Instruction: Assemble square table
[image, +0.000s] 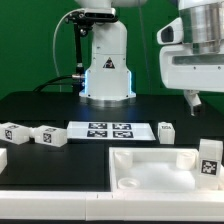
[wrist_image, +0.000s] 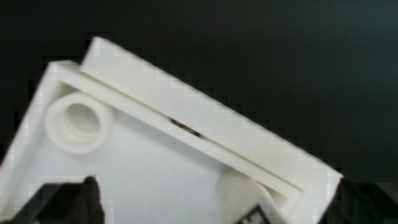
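The square table top (image: 165, 172) lies just behind the white front rail, flat on the black table (image: 60, 165) toward the exterior view's right, where the frame cuts it off. Its rimmed side faces up. Being square it has no long axis, and its edges run roughly in line with the table's front edge. A round corner hole (image: 130, 183) shows at its near corner on the exterior view's left.

In the wrist view the top (wrist_image: 160, 160) is seen corner-on, with a round hole (wrist_image: 75, 118) just inside the raised rim (wrist_image: 196, 105).

One leg (image: 208, 160) stands upright at the top's right part, its tag facing the camera. Whether it rests on the top or just behind it cannot be told.

Farther back runs a row. Two legs (image: 12, 132) (image: 47, 135) lie on the exterior view's left, each with its long axis roughly left to right. The marker board (image: 110, 130) is in the middle, and a fourth leg (image: 165, 131) sits just beside the board's right end.

The gripper (image: 194, 102) hangs above the top's far right part, apart from it. In the wrist view the gripper (wrist_image: 169, 205) has its dark fingertips (wrist_image: 71, 200) spread wide, with nothing held between them.

Farthest back stands the robot base (image: 105, 70).
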